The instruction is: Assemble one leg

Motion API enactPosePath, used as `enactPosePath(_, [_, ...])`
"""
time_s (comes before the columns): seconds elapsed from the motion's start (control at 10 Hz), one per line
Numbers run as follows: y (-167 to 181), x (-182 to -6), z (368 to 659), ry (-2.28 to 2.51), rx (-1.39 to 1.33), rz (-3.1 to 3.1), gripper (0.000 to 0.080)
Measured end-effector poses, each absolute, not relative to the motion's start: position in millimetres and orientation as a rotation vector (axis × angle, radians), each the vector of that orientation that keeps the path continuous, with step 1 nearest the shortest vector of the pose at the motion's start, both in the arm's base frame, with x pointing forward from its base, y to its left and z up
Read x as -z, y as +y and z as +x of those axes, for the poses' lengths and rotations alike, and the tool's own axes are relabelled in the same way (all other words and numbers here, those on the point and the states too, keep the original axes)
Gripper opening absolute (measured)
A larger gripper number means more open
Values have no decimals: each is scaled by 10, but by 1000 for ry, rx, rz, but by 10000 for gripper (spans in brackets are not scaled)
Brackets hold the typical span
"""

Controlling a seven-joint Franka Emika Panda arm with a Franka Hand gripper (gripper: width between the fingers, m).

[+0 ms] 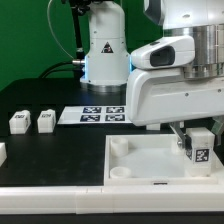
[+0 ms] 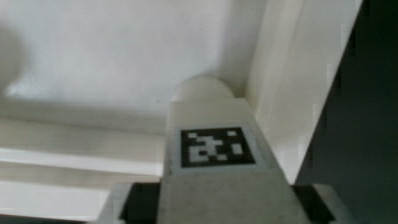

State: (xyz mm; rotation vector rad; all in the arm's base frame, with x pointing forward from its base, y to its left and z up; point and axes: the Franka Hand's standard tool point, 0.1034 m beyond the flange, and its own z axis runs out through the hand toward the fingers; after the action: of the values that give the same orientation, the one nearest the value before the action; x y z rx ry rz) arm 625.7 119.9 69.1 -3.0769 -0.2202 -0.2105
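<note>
Exterior view: the Panda arm reaches in from the view's right, its bulky white wrist housing filling the upper right of the picture, with the hand [image 1: 199, 146] pointing straight down over the far right part of the large white tray [image 1: 135, 172]. Between the fingers sits a leg [image 1: 200, 147], a small white block whose black-and-white tag faces the camera. The fingers are closed in on its sides, so the hand has it gripped. The leg stands upright, its lower end down inside the tray's raised rim near the right edge; whether it touches the tray floor I cannot tell.

The tray lies on the black surface [image 1: 50, 150] at the front, with a round socket [image 1: 121, 147] visible in its near-left corner. Two more legs [image 1: 19, 122] [image 1: 46, 121] rest side by side on the surface toward the view's left, well apart from the tray. The marker board [image 1: 102, 115] lies flat behind the tray, in front of the arm's white base [image 1: 105, 55].

In the wrist view the held leg [image 2: 217, 140] runs away from the camera, tag uppermost, its far end over the tray's white floor [image 2: 107, 70] beside the inner wall. Grey finger pads [image 2: 125, 205] flank it at the near end.
</note>
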Motion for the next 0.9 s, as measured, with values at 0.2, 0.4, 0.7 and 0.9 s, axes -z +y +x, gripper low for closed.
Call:
enactPosePath(0.2, [1194,-691,6246,-47,226,-3077,290])
enactPosePath(0.4, [1173,-689,6246,480,224,-3014,290])
enactPosePath(0.7, [988,-688,6251,907,225,-2932,295])
enactPosePath(0.9, [849,-690,6226,1232,208,-2835,299])
